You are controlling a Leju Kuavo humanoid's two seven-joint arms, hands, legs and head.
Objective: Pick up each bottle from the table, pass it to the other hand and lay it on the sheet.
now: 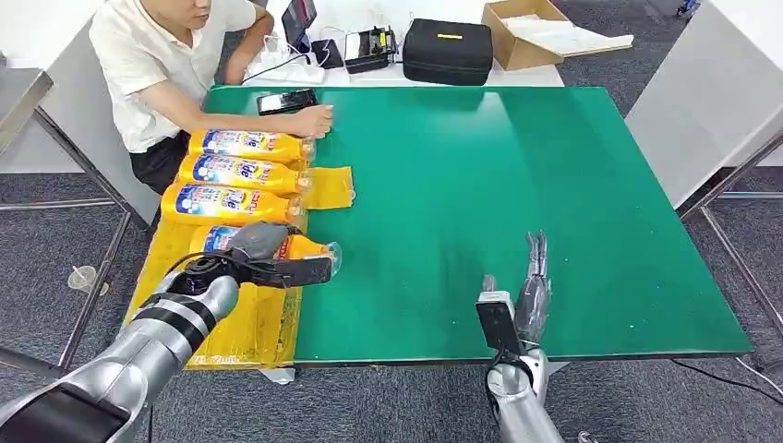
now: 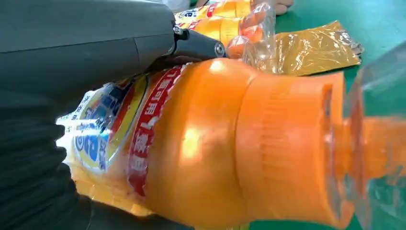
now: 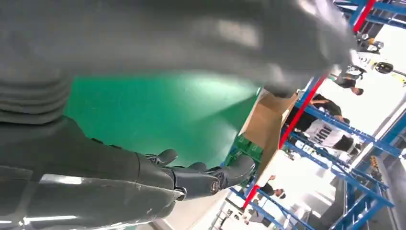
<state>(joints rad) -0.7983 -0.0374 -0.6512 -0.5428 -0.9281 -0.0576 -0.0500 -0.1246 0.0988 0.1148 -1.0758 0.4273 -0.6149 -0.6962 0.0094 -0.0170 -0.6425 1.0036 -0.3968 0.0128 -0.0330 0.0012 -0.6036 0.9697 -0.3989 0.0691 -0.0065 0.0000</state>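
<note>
While left hand (image 1: 263, 254) grips bottle (image 2: 215, 143), right hand (image 1: 528, 295) open

Industrial hall: blue racking (image 3: 364, 143), workers.

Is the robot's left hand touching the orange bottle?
Touching. In the left wrist view the left hand lies against the bottle; the head view shows its fingers wrapped over it.
</note>
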